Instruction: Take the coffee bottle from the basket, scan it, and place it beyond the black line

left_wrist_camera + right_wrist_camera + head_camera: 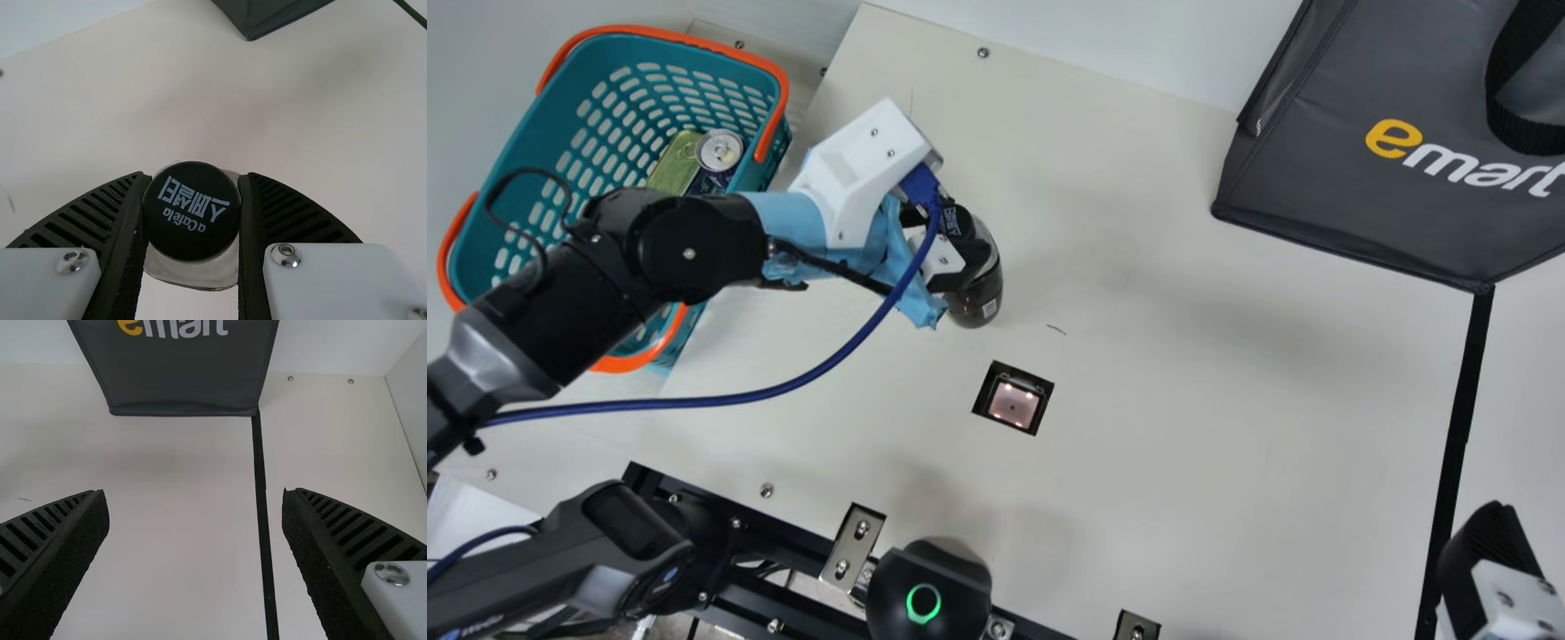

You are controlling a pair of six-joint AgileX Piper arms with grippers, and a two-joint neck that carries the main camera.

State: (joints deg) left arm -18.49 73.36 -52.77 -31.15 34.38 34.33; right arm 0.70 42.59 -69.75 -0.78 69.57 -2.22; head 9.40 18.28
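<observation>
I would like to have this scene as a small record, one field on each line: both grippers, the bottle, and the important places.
left gripper: jaws closed on the bottle's cap
right gripper: jaws apart, holding nothing, near the black line
coffee bottle: out of the basket, not yet beyond the line
scanner window: set in the table, lit, not covered by the bottle
basket: holds a can and a green item
black line: runs from a corner of the dark bag

So the dark gray shopping bag [1387, 98] says "emart", and the black coffee bottle cap [191, 211] reads "aCafela" plus some white Korean lettering.
</observation>
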